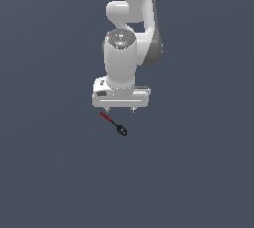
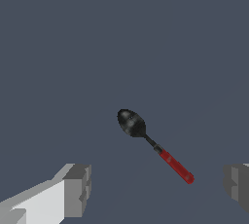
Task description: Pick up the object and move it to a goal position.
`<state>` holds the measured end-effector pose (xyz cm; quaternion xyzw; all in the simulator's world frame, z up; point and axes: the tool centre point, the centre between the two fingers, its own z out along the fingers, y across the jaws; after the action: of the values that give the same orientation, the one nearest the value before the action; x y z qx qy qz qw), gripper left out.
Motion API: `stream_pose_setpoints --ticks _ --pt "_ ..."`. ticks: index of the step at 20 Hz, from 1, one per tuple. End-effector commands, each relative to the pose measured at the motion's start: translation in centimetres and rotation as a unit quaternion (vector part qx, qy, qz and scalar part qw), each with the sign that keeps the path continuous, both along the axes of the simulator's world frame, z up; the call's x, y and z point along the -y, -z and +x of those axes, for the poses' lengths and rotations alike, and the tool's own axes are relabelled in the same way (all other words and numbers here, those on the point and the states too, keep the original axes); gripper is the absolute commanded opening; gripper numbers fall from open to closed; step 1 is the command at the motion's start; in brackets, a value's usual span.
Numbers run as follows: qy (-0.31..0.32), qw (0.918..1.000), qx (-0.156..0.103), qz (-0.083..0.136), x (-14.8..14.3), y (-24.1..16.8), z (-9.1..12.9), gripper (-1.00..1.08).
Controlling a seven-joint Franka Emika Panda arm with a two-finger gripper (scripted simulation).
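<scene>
A white robot arm hangs over a plain dark grey floor (image 1: 49, 172). Its gripper (image 1: 119, 110) points down with its two fingers (image 2: 77, 189) spread wide apart, holding nothing. A tiny spoon (image 1: 114, 124) lies flat on the floor just below the fingertips, not touching them. Its red handle end is nearest the gripper, and its rounded black head points away from it.

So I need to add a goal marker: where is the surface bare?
The only crowded spot is under the open gripper, where the spoon lies. The surface on every side of the spoon looks bare.
</scene>
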<state>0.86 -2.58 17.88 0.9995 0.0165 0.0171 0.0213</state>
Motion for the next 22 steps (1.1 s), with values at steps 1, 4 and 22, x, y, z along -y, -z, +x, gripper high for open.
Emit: stream_pose_setpoints --ticks 1,4,22 --pt "-0.006 1.0000 0.002 -0.002 0.1 -0.3 0.1 1.00" --pt "-0.006 1.0000 0.002 -0.002 0.1 -0.3 0.1 1.00" --pt "-0.067 0.9977 -0.005 -0.004 1.0 1.6 -0.2 1.00"
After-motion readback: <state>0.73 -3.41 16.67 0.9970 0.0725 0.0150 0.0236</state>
